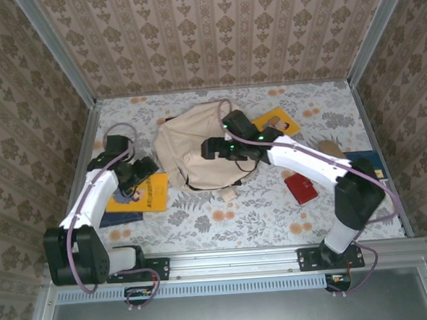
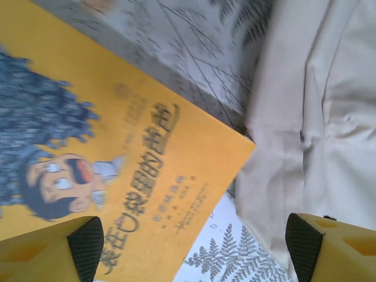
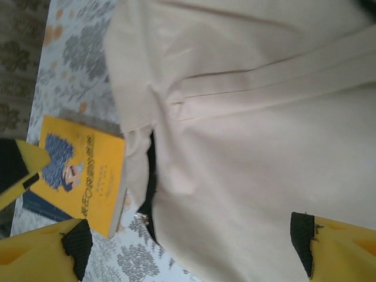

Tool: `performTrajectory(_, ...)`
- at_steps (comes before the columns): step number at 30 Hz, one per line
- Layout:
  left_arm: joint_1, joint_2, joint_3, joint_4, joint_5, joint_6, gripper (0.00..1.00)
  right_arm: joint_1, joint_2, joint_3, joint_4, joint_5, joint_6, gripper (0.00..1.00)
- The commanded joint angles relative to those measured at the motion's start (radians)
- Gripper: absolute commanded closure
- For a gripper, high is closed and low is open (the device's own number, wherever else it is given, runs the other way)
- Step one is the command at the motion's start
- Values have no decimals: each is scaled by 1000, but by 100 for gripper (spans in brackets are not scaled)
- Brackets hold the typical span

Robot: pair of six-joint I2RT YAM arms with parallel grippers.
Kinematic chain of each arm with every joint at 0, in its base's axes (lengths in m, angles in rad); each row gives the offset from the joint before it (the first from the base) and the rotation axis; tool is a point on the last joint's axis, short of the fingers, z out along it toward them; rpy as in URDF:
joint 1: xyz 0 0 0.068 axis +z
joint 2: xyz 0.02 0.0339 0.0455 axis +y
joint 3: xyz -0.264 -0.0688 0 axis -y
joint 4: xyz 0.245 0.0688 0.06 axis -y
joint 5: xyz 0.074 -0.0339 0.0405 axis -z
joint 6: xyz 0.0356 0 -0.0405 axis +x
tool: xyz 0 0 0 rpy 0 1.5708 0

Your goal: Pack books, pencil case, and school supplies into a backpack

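Left gripper (image 2: pixel 194 247): low over the left side of the table, jaws spread wide and holding nothing. One dark pad hangs above the yellow book, the other above the backpack's left edge.
Yellow book (image 2: pixel 147 147): flat on the table, just left of the backpack, cartoon face up. Its far right corner points at the cream fabric; whether they touch I cannot tell.
Dark blue book (image 1: pixel 123 218): flat under the yellow book, showing along that book's near left edge.
Backpack (image 1: pixel 187 151): slumped on the far middle of the table, between the two arms.
Right gripper (image 3: pixel 189 239): reaching in from the right, above the backpack's middle. Its jaws stand wide apart with only fabric below them, gripping nothing.
Zipper (image 3: pixel 150 176): dark line on the backpack's left side, facing the yellow book, with a small metal pull at its end.
Red pouch (image 1: pixel 301 187): on the table, right of the backpack, beside the right arm.
Table (image 1: pixel 275 221): floral cloth, bare along the near middle.
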Motion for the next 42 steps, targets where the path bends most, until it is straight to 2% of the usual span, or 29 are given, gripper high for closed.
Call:
performTrajectory(1, 86, -61, -87, -76, 65, -4, 15, 62, 126, 121, 25, -71, -71, 10)
performTrajectory(7, 188, -134, -150, -68, 104, 35, 18, 132, 354, 350, 32, -137, -107, 22)
performTrajectory(13, 211, -91, -98, -51, 105, 36, 25, 160, 554, 580, -2, -156, -163, 36)
performTrajectory(18, 257, -118, -123, -58, 104, 24, 27, 181, 732, 802, -90, -176, -196, 39)
performTrajectory(21, 260, -113, -130, -61, 132, 42, 31, 188, 794, 867, -109, -181, -208, 41)
performTrajectory(26, 259, -103, -145, -55, 117, 43, 33, 190, 887, 970, -149, -167, -215, 46)
performTrajectory(31, 259, -93, -142, -44, 119, 45, 33, 188, 942, 1004, -143, -197, -225, 48)
performTrajectory(37, 260, -51, -141, -18, 94, 56, 33, 190, 955, 991, -215, -183, -247, 49)
performTrajectory(42, 257, 26, -149, 45, 118, 53, 36, 219, 860, 832, -244, -175, -289, 51)
